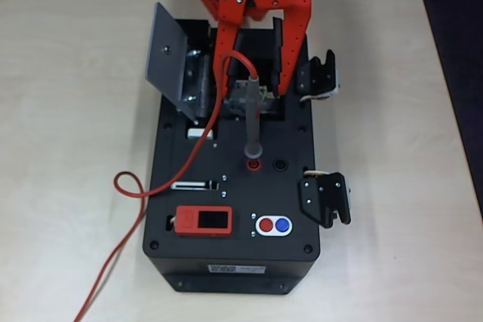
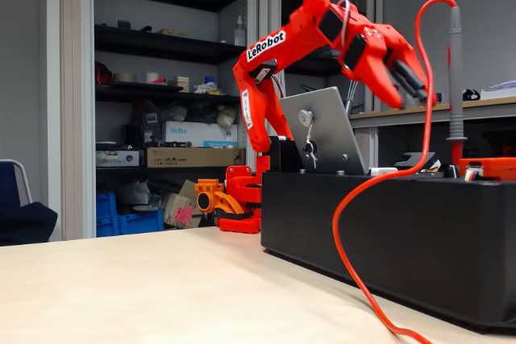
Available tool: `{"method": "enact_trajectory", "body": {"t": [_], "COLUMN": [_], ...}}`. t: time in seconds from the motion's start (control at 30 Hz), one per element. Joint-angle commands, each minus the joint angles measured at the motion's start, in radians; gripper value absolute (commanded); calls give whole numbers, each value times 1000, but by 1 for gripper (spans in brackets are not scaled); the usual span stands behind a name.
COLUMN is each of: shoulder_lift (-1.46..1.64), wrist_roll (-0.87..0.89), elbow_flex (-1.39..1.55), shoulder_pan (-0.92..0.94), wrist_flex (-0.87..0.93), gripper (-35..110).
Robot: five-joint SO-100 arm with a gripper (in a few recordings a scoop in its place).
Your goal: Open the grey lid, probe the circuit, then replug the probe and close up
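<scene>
Overhead view: the black box (image 1: pixel 234 209) stands near the middle of the table (image 1: pixel 68 111), its long axis running toward the table's far edge. The grey lid (image 1: pixel 167 49) is swung open and stands tilted up at the box's far-left corner, exposing the recess that houses the circuit (image 1: pixel 260 96), which is largely masked by the arm. The probe (image 1: pixel 253 115) stands upright in the red socket (image 1: pixel 253 163), its red cable (image 1: pixel 136 186) looping up from its top, down across the box top and off toward the table's near edge. The gripper (image 1: pixel 249 73) hangs over the recess, its fingers spread either side of the probe's upper end; they appear released and not pressing on it, though whether a finger touches the probe cannot be told. In the fixed view the gripper (image 2: pixel 403 78) slopes down toward the probe (image 2: pixel 455 78), just beside its upper shaft, with the grey lid (image 2: pixel 322 130) propped in front of it, to the left.

Judged state: lid open, probe seated in its socket. Risks from here: the cable loop arches close to the fingers, so a closing or retreating gripper could snag it and pull the probe out; an off-centre grasp could tilt the probe in the socket; a sweep toward the lid could knock it shut prematurely.
</scene>
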Motion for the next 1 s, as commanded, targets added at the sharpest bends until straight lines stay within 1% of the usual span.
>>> {"method": "enact_trajectory", "body": {"t": [0.0,0.1,0.2,0.33,0.6,0.7,0.9,0.97], "shoulder_lift": [12,-17,-63,-127,-249,-279,-328,-354], "wrist_roll": [63,86,58,-26,-178,-186,-110,-110], "elbow_flex": [41,74,67,11,-156,-206,-307,-357], "shoulder_pan": [-31,-37,-34,-17,20,35,41,40], "wrist_flex": [-95,-201,-253,-219,-60,-40,-23,6], "gripper": [23,24,23,22,22,21,20,20]}}
